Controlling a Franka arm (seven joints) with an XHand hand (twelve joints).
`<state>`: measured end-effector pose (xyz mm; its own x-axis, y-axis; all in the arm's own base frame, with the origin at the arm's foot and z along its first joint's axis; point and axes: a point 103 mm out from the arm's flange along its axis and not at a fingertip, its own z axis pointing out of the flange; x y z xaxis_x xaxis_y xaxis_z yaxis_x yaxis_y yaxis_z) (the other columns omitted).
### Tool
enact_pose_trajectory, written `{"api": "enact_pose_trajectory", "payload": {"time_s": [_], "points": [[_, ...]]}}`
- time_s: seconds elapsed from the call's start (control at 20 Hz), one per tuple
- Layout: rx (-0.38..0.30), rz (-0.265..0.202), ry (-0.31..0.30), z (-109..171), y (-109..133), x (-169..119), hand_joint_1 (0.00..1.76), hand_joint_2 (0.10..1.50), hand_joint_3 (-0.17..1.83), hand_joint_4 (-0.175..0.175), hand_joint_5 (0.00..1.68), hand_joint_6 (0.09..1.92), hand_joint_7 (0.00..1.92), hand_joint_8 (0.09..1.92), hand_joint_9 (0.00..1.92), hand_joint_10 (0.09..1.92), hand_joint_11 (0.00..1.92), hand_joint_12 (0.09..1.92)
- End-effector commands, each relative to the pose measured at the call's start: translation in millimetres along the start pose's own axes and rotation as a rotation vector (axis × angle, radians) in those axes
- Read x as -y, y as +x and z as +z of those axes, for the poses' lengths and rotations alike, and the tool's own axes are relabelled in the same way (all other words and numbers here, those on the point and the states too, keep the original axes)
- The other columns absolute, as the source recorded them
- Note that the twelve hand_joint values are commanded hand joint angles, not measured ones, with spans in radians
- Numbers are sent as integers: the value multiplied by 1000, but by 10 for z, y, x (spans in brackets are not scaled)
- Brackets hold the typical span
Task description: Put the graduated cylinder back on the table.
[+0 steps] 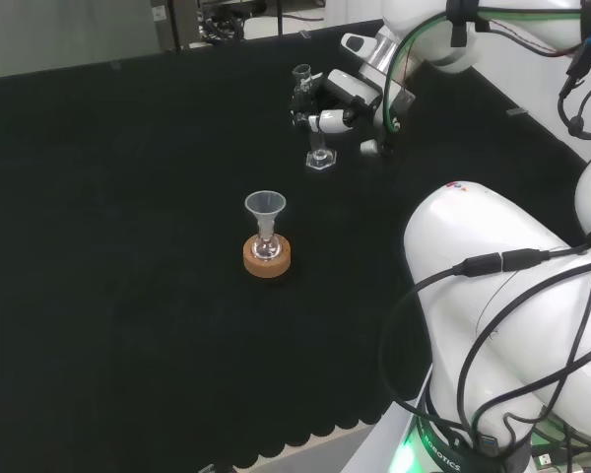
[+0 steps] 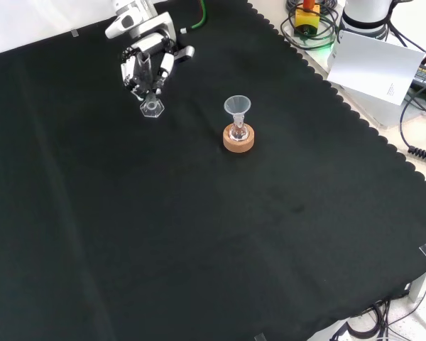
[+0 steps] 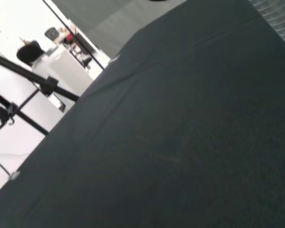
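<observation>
The hand (image 1: 337,106) was curled round the upper part of the graduated cylinder (image 1: 311,116), its fingers (image 2: 143,67) wrapped about the clear tube and holding it upright or nearly so. In the head view the hand sat toward the far side of the bench (image 1: 108,246), left of the arm's white links, with the cylinder's open mouth showing above the fingers and its flat clear foot (image 1: 321,160) below them. Whether that foot was resting on the black cloth (image 2: 199,241) or was just above it could not be told. In the front view the hand came in from the top left, the cylinder hanging down from it to the hexagonal foot (image 2: 151,108). Nearer the middle of the cloth, well apart from the hand, a small flask (image 1: 267,246) stood in a cork ring (image 1: 268,259), with a clear funnel (image 1: 265,207) set in its neck. In the front view that cork ring (image 2: 238,140) lay to the right of the cylinder's foot and a little lower. Past the scalloped cloth edge at the front view's upper right lay a white sheet (image 2: 373,65) and some cables (image 2: 420,78).
</observation>
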<state>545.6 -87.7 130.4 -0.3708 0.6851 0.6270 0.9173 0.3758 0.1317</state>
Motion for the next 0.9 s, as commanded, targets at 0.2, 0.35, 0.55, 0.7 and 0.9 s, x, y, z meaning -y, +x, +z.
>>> {"api": "enact_pose_trajectory", "payload": {"time_s": [0.2, 0.35, 0.55, 0.7, 0.9], "points": [[-52, 9, -62, 164, -270, -140, 1245, 1151, 1, -175, 899, 1124, 926, 1113, 1309, 101, 1116, 810], [-54, 8, -76, 191, -309, -149, 1245, 1152, 1, -175, 898, 1125, 924, 1115, 1307, 100, 1113, 812], [-51, 8, -85, 193, -363, -121, 1244, 1153, 1, -175, 896, 1129, 921, 1119, 1303, 98, 1109, 814], [-55, 15, -104, 225, -386, -99, 1244, 1153, 1, -175, 895, 1131, 919, 1121, 1302, 97, 1107, 816], [-63, 14, -117, 246, -403, -86, 1243, 1155, 1, -175, 892, 1136, 915, 1126, 1299, 96, 1104, 819]]}}
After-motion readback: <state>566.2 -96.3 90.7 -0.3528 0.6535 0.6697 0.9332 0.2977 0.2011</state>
